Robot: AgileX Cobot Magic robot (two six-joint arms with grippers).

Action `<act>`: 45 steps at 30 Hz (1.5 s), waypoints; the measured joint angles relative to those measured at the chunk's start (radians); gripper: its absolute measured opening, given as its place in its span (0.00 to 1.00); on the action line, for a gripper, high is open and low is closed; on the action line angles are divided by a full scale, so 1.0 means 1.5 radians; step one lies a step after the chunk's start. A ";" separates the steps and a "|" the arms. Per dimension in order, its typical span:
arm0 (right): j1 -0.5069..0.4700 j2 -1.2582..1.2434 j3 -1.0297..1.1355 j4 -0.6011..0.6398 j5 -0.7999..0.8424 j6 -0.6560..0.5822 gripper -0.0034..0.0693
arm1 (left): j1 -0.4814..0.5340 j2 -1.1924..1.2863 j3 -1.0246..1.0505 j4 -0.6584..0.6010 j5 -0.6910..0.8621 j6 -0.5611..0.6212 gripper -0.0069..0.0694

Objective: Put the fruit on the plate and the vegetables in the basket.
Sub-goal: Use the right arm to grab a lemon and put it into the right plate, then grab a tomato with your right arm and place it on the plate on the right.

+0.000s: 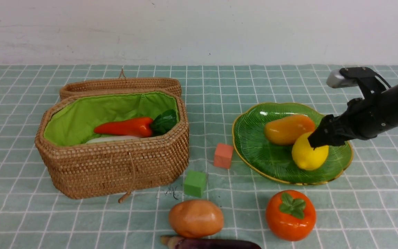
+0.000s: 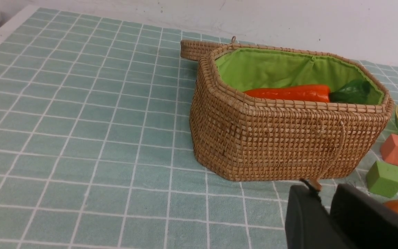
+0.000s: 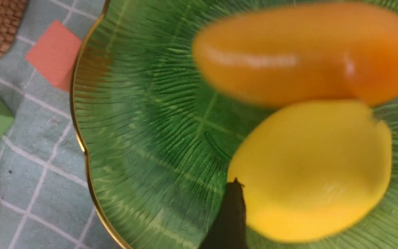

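Note:
The mango [image 1: 288, 128] and the lemon [image 1: 308, 157] lie on the green plate [image 1: 254, 145]. My right gripper [image 1: 318, 143] is open over the lemon [image 3: 309, 166], one finger on each side, with a gap at one side. The persimmon [image 1: 291, 214], the potato [image 1: 196, 218] and the eggplant [image 1: 212, 243] lie on the cloth near the front edge. In the basket [image 1: 116, 166] are the red pepper and the white radish [image 1: 111, 139]. My left gripper [image 2: 323, 188] hovers in front of the basket, shut and empty; the front view does not show it.
An orange cube [image 1: 223, 155] and a green cube [image 1: 195, 183] stand between basket and plate. The basket's lid [image 1: 119, 85] lies open behind it. A checked green cloth covers the table, with a white wall behind.

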 joint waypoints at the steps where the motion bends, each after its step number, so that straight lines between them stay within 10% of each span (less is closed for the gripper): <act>1: 0.000 -0.003 0.000 -0.003 0.010 0.005 0.82 | 0.000 0.000 0.000 0.000 0.000 0.000 0.24; 20: 0.085 -0.321 0.171 0.057 0.070 0.180 0.77 | 0.000 0.000 0.000 0.000 0.000 0.000 0.26; 28: 0.138 -0.336 0.370 0.058 -0.045 0.387 0.77 | 0.000 0.000 0.000 0.000 0.000 0.000 0.26; 45: 0.139 -0.192 0.415 0.147 -0.215 0.397 0.76 | 0.000 0.000 0.000 0.000 0.000 0.000 0.28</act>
